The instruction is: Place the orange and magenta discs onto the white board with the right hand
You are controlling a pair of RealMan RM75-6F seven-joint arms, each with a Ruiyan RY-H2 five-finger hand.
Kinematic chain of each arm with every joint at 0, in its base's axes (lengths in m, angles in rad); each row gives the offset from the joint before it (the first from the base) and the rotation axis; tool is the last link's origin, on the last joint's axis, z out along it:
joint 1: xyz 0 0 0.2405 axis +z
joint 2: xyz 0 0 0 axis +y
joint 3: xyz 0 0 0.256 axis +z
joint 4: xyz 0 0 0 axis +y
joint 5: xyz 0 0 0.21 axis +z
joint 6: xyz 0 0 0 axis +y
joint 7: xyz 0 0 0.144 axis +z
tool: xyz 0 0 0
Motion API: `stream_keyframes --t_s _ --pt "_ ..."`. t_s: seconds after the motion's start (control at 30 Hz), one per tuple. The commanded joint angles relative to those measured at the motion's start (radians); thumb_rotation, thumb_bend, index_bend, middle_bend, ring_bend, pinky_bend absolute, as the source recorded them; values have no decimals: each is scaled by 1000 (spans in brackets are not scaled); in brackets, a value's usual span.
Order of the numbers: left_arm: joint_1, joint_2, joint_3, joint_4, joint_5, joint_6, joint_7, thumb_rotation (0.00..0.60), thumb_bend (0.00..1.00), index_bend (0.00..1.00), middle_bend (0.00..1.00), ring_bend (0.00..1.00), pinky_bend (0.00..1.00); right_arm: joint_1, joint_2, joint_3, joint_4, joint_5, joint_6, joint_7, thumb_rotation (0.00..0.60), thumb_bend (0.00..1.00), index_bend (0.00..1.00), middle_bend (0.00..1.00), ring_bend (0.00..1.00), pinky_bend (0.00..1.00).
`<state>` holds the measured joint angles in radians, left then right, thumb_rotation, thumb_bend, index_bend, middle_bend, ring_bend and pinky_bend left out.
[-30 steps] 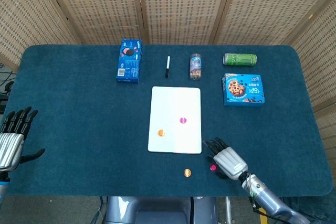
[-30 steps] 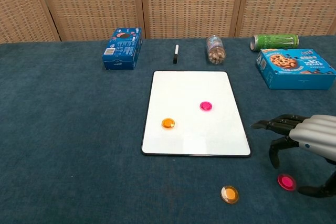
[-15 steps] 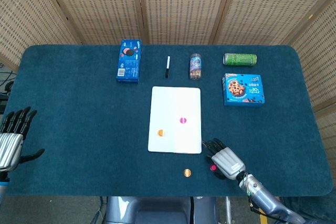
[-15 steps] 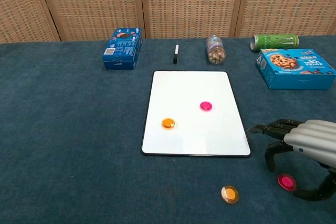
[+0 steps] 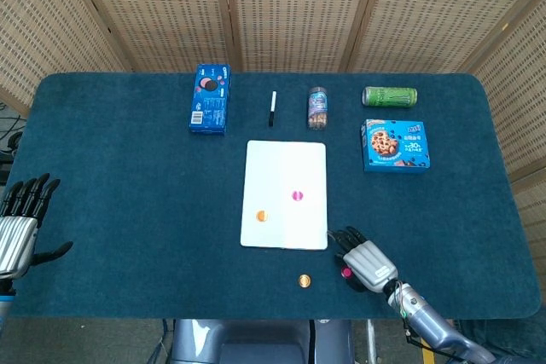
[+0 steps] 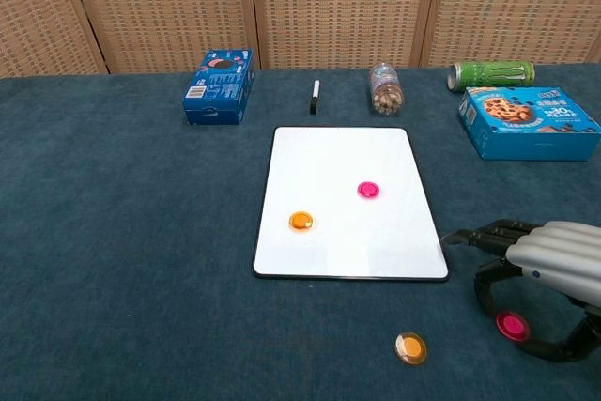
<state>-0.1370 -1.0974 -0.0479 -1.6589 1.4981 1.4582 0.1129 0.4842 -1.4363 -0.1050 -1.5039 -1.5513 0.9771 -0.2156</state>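
Observation:
The white board (image 5: 285, 168) (image 6: 346, 161) lies mid-table with an orange disc (image 5: 262, 216) (image 6: 300, 221) and a magenta disc (image 5: 297, 196) (image 6: 369, 190) on it. On the cloth in front of the board lie a second orange disc (image 5: 304, 280) (image 6: 409, 347) and a second magenta disc (image 5: 346, 273) (image 6: 511, 326). My right hand (image 5: 367, 262) (image 6: 549, 265) hovers over that loose magenta disc, finger and thumb closed in on its edges. My left hand (image 5: 21, 221) is held open above the table's left edge.
Along the far side stand a blue cookie pack (image 5: 210, 97), a black marker (image 5: 273, 108), a small jar lying down (image 5: 318, 107), a green can on its side (image 5: 390, 96) and a blue cookie box (image 5: 396, 145). Wicker screens close off the back.
My right hand has sunk a little lower and nearer over the loose magenta disc. The discs and my left hand have not moved.

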Motion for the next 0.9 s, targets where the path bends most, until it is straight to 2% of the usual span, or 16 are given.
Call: stream_keyframes --t_s 0.03,0.57,0.7,0.9 --pt "0 0 0 0 0 -1 1 600 0 0 0 0 0 0 -1 0 1 1 -3 7 600 363 487 21 0 10" --pt "-1 3 -1 -2 -4 -3 -3 600 0 0 0 0 0 12 17 18 -23 6 -7 36 600 363 487 28 0 10" --pt "-1 4 -2 -3 -5 -1 -6 600 0 0 0 0 0 30 27 52 -47 25 -13 24 600 363 487 27 0 10" --pt "-1 -2 -7 1 -13 2 6 600 0 0 0 0 0 88 28 134 -94 110 -67 -36 600 388 487 28 0 10"
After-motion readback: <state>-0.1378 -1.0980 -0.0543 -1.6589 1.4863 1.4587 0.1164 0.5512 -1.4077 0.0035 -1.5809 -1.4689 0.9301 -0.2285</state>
